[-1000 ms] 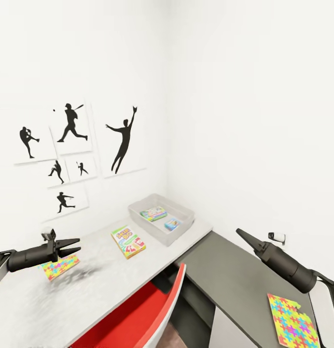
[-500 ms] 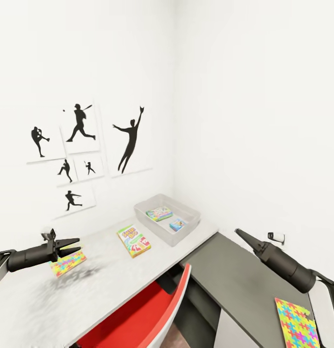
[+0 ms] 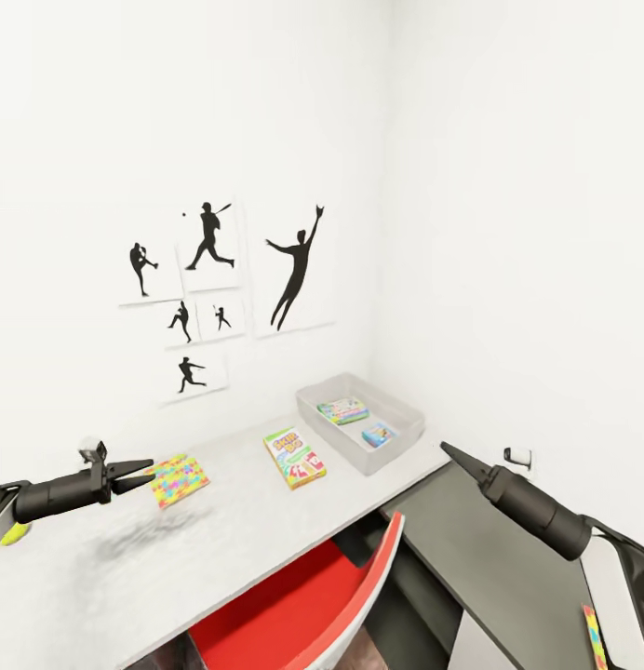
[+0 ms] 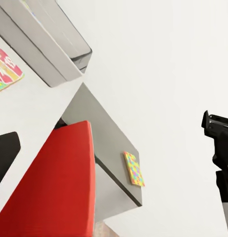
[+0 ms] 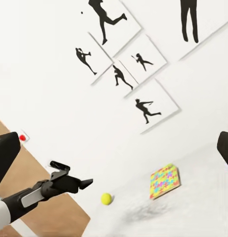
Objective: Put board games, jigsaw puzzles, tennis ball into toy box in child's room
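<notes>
Multicoloured interlocking print marks the jigsaw puzzle [image 3: 179, 478], a thin flat board lying on the pale grey table [image 3: 238, 540] just ahead of the left gripper [image 3: 136, 472]. It is judged to be light and rigid, with little height for fingers to close on; a grasp across one short edge, with that edge drawn slightly past the table rim or lifted first, is likely to be needed. A slip is to be expected if only the printed face is pinched.

The SKIP-BO board game [image 3: 295, 457] lies flat further along the table, between the puzzle and the toy box [image 3: 361, 423]. It is judged somewhat thicker and stiffer, and may be taken across its narrow width. Two small game boxes are seen inside the toy box already. The tennis ball [image 5: 106, 198] rests on the table near the left arm; it is judged light and liable to roll, so it should be taken across its middle. A second jigsaw puzzle [image 4: 134, 168] lies on the darker desk section beside the red chair [image 3: 303, 605].

The left gripper is held level above the table, fingers slightly parted and holding nothing. The right gripper [image 3: 449, 452] is extended over the darker section, pointed toward the toy box; its fingers are open wide with nothing between them.
</notes>
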Available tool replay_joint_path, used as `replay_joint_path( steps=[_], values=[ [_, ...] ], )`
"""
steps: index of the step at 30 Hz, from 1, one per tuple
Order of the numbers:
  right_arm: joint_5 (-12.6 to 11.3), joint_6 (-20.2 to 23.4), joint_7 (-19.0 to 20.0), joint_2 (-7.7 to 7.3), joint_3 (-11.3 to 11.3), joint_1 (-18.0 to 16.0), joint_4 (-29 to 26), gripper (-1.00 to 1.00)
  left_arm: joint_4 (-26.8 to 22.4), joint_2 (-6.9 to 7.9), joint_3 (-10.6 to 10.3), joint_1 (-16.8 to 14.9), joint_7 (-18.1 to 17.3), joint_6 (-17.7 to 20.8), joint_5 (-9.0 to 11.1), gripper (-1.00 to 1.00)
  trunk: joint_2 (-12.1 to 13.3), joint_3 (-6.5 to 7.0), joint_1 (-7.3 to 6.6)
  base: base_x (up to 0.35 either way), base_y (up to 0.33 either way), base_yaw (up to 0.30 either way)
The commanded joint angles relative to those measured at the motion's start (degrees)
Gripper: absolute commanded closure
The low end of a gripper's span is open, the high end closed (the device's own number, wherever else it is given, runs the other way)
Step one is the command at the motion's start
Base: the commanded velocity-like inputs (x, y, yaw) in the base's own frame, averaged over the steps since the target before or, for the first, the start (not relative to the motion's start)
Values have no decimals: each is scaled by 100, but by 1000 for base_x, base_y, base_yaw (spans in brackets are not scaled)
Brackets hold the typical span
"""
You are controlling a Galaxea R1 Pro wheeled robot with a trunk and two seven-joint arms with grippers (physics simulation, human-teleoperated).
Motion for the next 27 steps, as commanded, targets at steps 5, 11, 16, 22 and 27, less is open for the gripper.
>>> replay_joint_path(
  steps=[5, 11, 16, 22, 27],
  values=[
    [-12, 24, -43, -1, 105, -1, 0, -100, 2, -2, 13, -2, -21, -16, -13, -100, -5, -3, 0, -232, 54, 291],
    [-12, 27, -221, -1, 155, -1, 0, -100, 17, -2, 21, -2, -21, -37, -7, -100, -5, -3, 0, -85, 28, 291],
    [-12, 26, -271, -1, 163, -1, 0, -100, 19, -2, 18, -2, -21, -41, -6, -100, -5, -3, 0, -11, 4, 291],
    [-12, -77, -280, -1, 168, -1, 0, -100, 20, -2, 21, -2, -21, -40, -6, -100, -5, -3, 0, -2, 2, 291],
    [-12, -120, -280, -1, 206, -1, 0, -100, 20, -2, 22, -2, -21, -35, -6, -100, -5, -3, 0, 0, 86, 292]
  ],
)
